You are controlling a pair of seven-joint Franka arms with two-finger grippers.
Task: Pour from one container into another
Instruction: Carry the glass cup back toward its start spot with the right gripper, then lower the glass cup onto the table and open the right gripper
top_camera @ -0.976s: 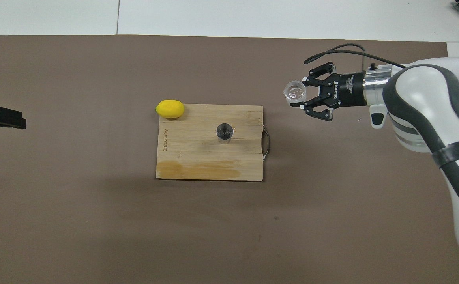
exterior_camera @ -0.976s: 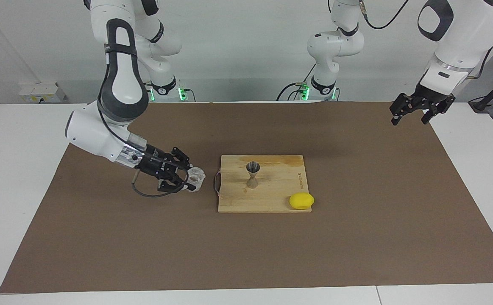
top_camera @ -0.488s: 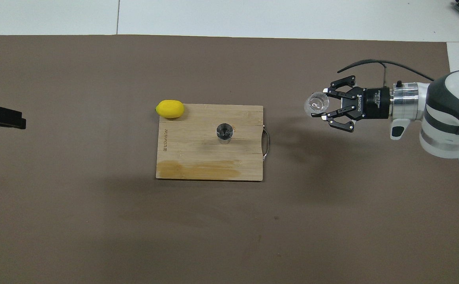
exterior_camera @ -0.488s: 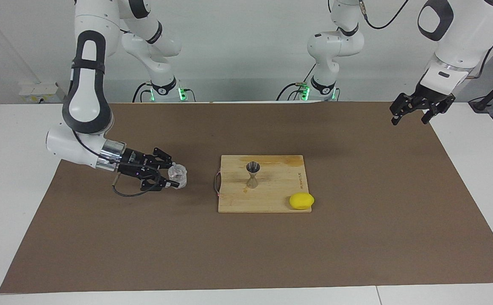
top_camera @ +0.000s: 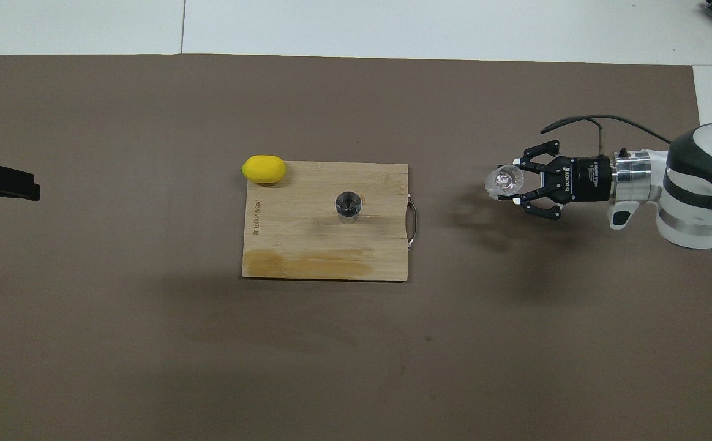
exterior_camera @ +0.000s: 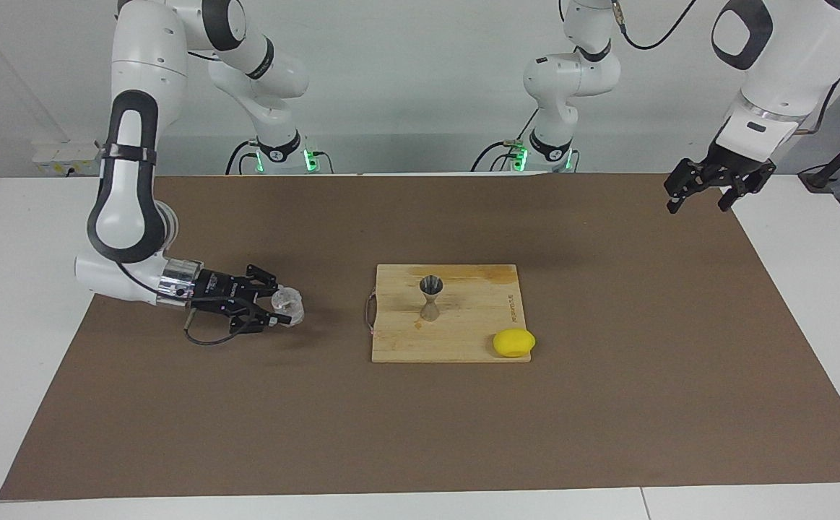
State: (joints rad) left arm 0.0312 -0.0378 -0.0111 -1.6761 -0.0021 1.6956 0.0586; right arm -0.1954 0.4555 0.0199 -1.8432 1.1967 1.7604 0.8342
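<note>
The small clear glass cup (exterior_camera: pixel 290 304) (top_camera: pixel 503 181) sits between the fingertips of my right gripper (exterior_camera: pixel 282 308) (top_camera: pixel 513 182), which is shut on it. The gripper lies nearly level and holds the cup low over the brown mat, off the board toward the right arm's end of the table. The cup does not touch the mat. The metal hourglass jigger (exterior_camera: pixel 431 297) (top_camera: pixel 348 207) stands upright in the middle of the wooden cutting board (exterior_camera: pixel 477 318) (top_camera: pixel 307 242). My left gripper (exterior_camera: pixel 699 204) (top_camera: pixel 2 182) waits open and empty, high over the middle of the mat's edge at the left arm's end.
A yellow lemon (exterior_camera: pixel 513 342) (top_camera: pixel 264 169) lies at the board's corner, farther from the robots and toward the left arm's end. The board has a metal handle (exterior_camera: pixel 369 310) on the edge facing the cup. A brown mat (exterior_camera: pixel 607 404) covers the table.
My right gripper has carried the glass cup away from the board toward the right arm's end and lower toward the mat. The left arm, jigger and lemon have not moved.
</note>
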